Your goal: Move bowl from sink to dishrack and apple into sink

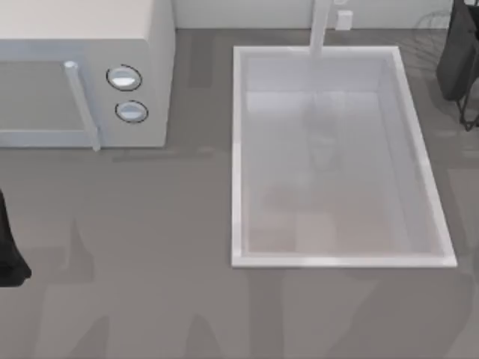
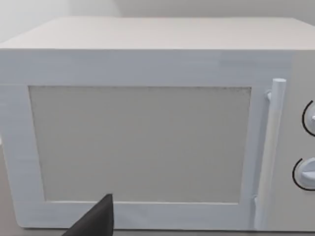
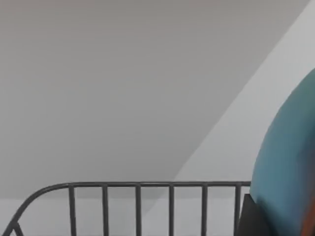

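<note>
**Q:** Over at the far right edge of the table (image 1: 150, 262), what is the right arm doing?

**A:** Its dark shape hangs there, beyond the right rim of the sink (image 1: 236, 149), above the thin wires of the dishrack (image 1: 428, 28). From the right wrist camera, a dark wedge of the right gripper (image 3: 250, 221) sits against the bowl (image 3: 290, 157). The bowl is a glossy blue curve seen very close up, with a hint of red at its edge.

**Q:** Is that claw closed on the bowl?

**A:** I cannot tell, because the grip itself is out of sight. The bowl is just beside the gripper and nearer the camera than the rack's top rail. That rail is a grey bar with upright wires beneath it, set against a pale wall.

**Q:** And the sink?

**A:** It is a large white rectangular basin, right of the table's centre, with a pale faucet post (image 1: 320, 30) at its far side. Its floor is pale grey, with a faint tan patch toward the near end.

**Q:** Where is the left arm?

**A:** It is parked at the near left edge of the table, well apart from the sink. Its wrist camera faces the door of the white microwave (image 2: 147, 64), and a dark tip of the left gripper (image 2: 96, 221) sits low in that view. I cannot tell whether that claw is open or closed. The microwave stands at the far left, with a bar handle (image 1: 82, 105) and two round knobs (image 1: 123, 77) on the side toward the sink.
</note>
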